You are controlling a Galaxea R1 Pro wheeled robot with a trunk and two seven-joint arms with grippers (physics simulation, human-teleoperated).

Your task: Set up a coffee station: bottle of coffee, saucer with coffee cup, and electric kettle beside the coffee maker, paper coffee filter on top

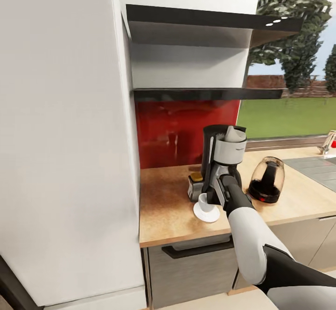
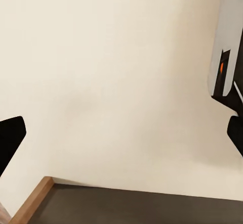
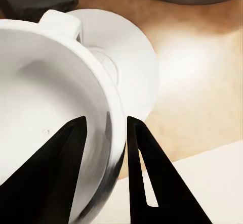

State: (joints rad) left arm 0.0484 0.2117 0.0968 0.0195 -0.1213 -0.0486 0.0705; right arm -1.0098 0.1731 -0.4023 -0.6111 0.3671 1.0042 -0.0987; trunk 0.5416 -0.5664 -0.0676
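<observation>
Now, station: the small dark bottle of coffee with a gold lid (image 1: pixel 195 185) stands left of centre, touching the black and silver coffee maker (image 1: pixel 223 158) so everything sits grouped.
Filter: the pale paper coffee filter (image 1: pixel 232 134) tops the maker.
Cup: the white ceramic coffee cup (image 3: pixel 48 107) is held just above the round white saucer (image 3: pixel 134 67), centre frame on the wooden countertop (image 1: pixel 168 217).
Kettle: the brown translucent electric kettle (image 1: pixel 267 179) stands right of the maker.
Left gripper (image 2: pixel 121 133): fingers wide apart, empty.
Right gripper (image 3: pixel 104 155): narrowly parted, fingers astride the cup's rim, pinching its wall, likely to seat it.

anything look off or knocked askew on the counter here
Nothing stands out. The coffee cup is held just above the saucer beside the coffee maker, with the right claw pinching its rim. The kettle stands upright, and I see no spill on the countertop.
</observation>
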